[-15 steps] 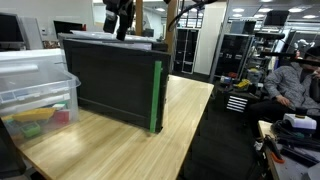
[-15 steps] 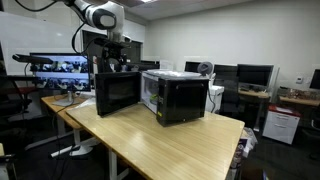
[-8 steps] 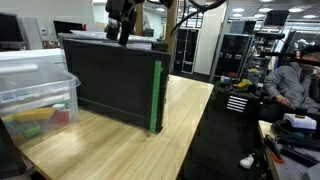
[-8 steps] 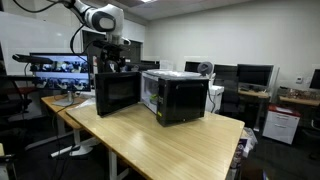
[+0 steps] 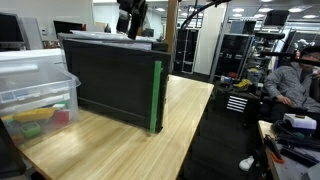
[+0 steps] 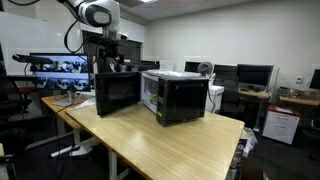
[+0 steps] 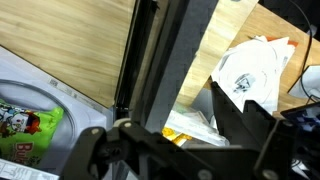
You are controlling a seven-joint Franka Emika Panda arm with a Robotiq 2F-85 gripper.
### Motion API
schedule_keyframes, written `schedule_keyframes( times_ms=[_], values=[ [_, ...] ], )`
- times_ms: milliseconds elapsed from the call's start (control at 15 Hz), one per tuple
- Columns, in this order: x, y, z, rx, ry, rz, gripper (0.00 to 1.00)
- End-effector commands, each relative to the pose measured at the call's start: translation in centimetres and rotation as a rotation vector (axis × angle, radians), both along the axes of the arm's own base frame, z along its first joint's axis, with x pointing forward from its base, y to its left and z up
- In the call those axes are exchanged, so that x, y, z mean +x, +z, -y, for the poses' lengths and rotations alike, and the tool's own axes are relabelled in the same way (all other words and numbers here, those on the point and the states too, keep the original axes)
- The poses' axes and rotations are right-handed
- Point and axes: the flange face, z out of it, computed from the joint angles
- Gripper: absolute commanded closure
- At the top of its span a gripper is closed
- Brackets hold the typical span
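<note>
A black microwave (image 6: pixel 182 97) stands on a wooden table (image 6: pixel 160 145) with its door (image 6: pixel 118 92) swung open. In an exterior view the door (image 5: pixel 110 85) shows as a dark panel with a green edge. My gripper (image 5: pixel 131 18) hangs just above the door's top edge, apart from it, also visible in an exterior view as the gripper (image 6: pixel 110 56). In the wrist view the gripper (image 7: pixel 170 135) is open, its dark fingers (image 7: pixel 240 120) spread wide with nothing held. The door's top edge (image 7: pixel 165 60) runs diagonally below it.
A clear plastic bin (image 5: pixel 35 85) with coloured items sits beside the door; the wrist view shows the bin (image 7: pixel 40 105) holding a green packet. A white bag (image 7: pixel 250 65) lies below the gripper. A seated person (image 5: pixel 295 85) and desks with monitors (image 6: pixel 55 65) surround the table.
The gripper has slid sideways along the top of the open door, to the right in one exterior view. Its jaws stayed open; the microwave and door have not moved.
</note>
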Motion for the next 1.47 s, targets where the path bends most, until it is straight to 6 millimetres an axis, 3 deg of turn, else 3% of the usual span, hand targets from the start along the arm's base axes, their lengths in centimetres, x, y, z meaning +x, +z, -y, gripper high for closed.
schedule_keyframes(
  times_ms=[0,400,733,1400],
  values=[
    [-1.8,-0.5,0.4,-0.024,-0.035,0.000,0.00],
    [-2.5,-3.9,1.8,-0.035,-0.043,-0.031,0.00],
    [-1.9,-4.7,1.2,-0.037,-0.034,-0.020,0.00],
    [-1.9,-2.8,-4.7,-0.035,0.080,0.042,0.00]
  ],
)
